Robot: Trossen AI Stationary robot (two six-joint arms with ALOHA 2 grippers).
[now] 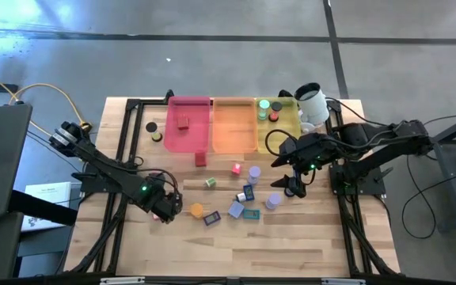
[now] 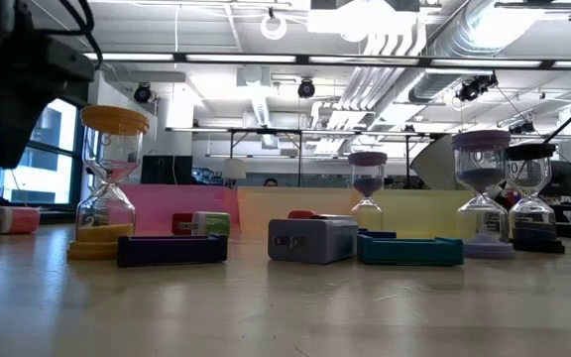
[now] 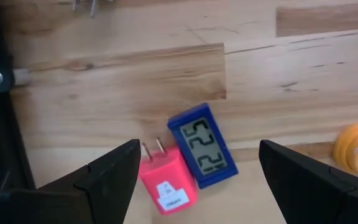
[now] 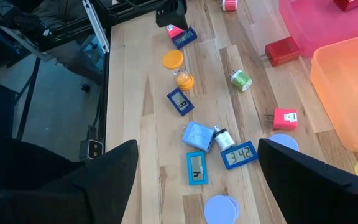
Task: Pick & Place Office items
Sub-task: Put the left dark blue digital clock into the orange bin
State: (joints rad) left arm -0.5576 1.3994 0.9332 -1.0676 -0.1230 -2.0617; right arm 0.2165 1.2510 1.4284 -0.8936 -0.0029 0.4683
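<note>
With its fingers spread and nothing held, the left gripper [image 3: 194,171] is poised over the pink charger block [image 3: 165,177], found at seven o'clock on the table [image 1: 307,245] and touching the blue clock [image 3: 202,145], so both could be pinched together.

Two dark, near-black jointed arms are seen, each with a small green light lit near the wrist. Black cables are looped along the right arm [image 1: 370,146]. A ribbed metallic joint is seen at the left arm's [image 1: 105,166] base. Wedge-shaped matte black fingers [image 3: 104,180] are carried by each gripper.
</note>
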